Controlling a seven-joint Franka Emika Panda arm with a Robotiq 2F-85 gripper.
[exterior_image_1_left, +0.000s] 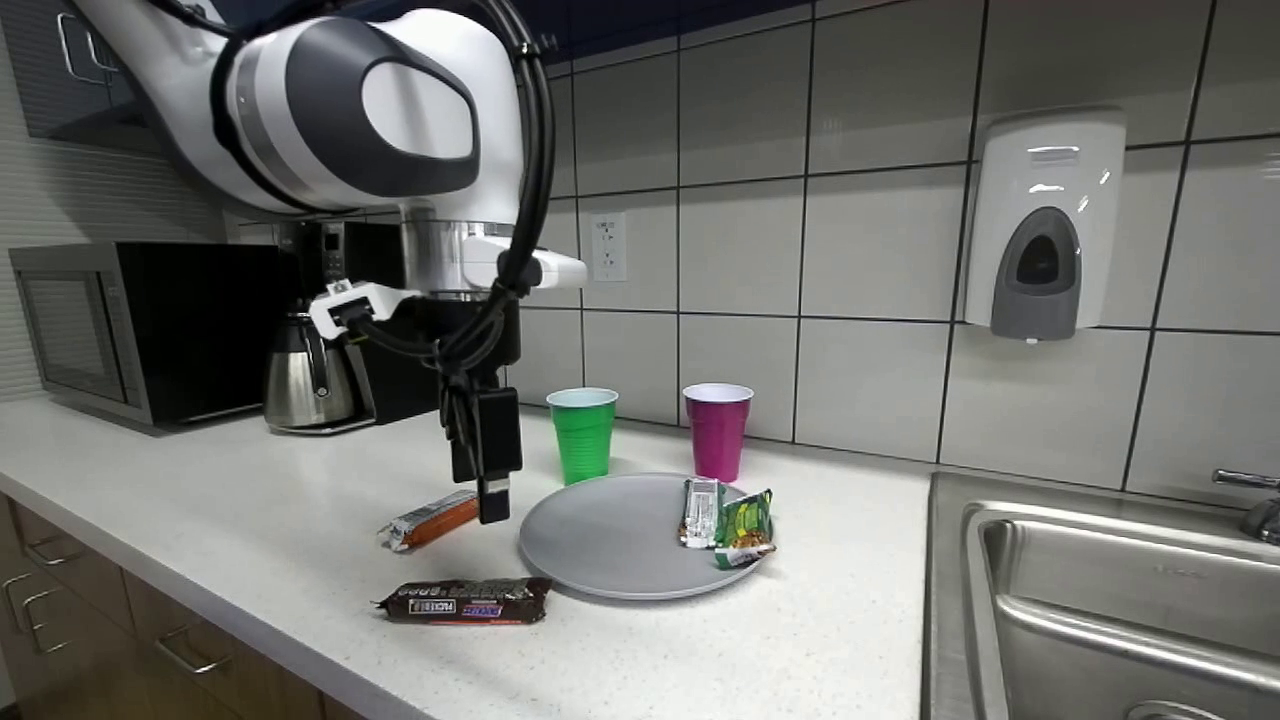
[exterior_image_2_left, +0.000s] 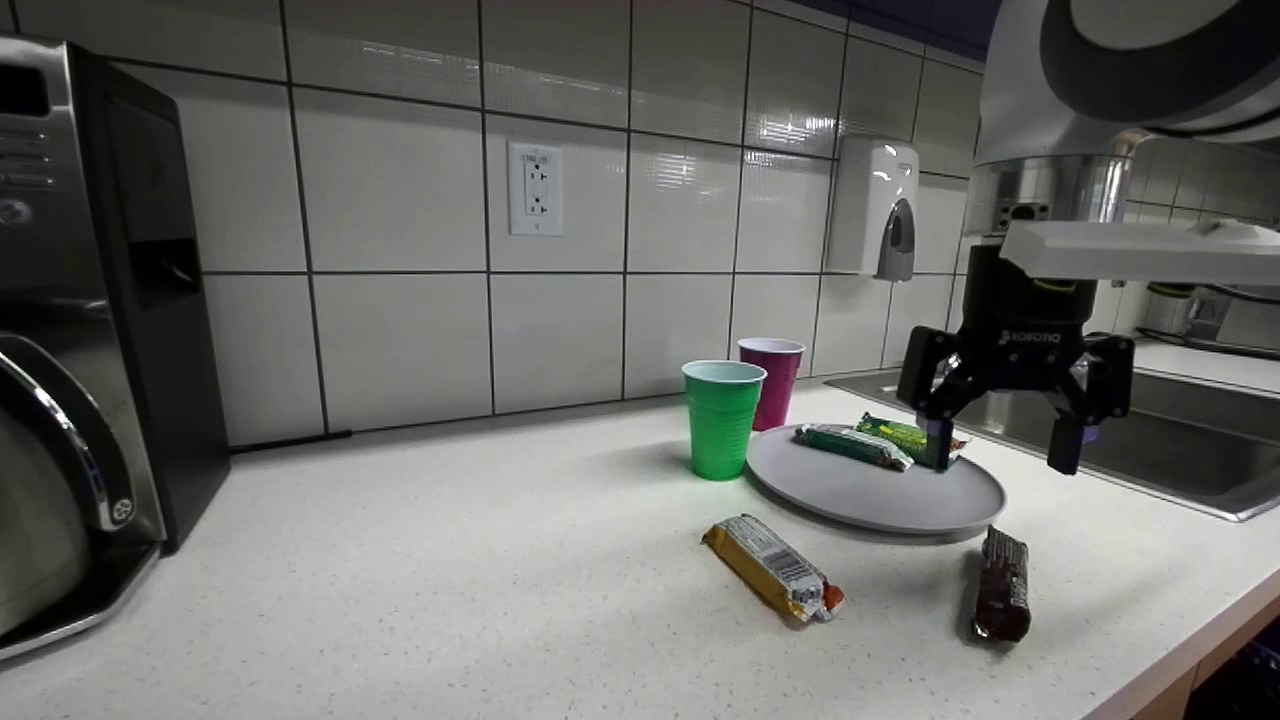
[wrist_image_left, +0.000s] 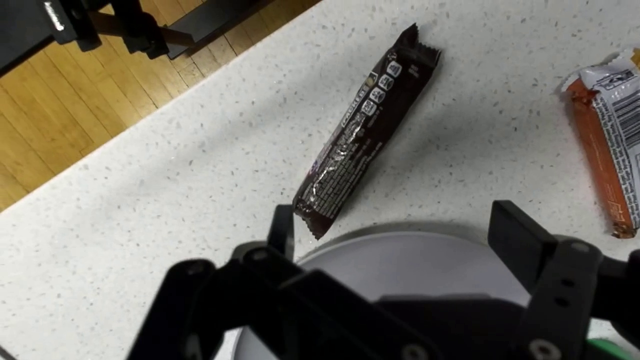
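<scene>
The end effector (exterior_image_2_left: 1003, 452) reads ROBOTIQ; the brown wrapper (exterior_image_1_left: 465, 602), apparently, PACKED.

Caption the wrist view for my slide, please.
Open gripper partly hides a gray plate; a brown wrapped bar and an orange-and-white bar lie on the speckled counter.

The claw (exterior_image_2_left: 1002, 450) is black, plate (exterior_image_1_left: 600, 540) grey, counter (wrist_image_left: 210, 165) speckled white.
</scene>
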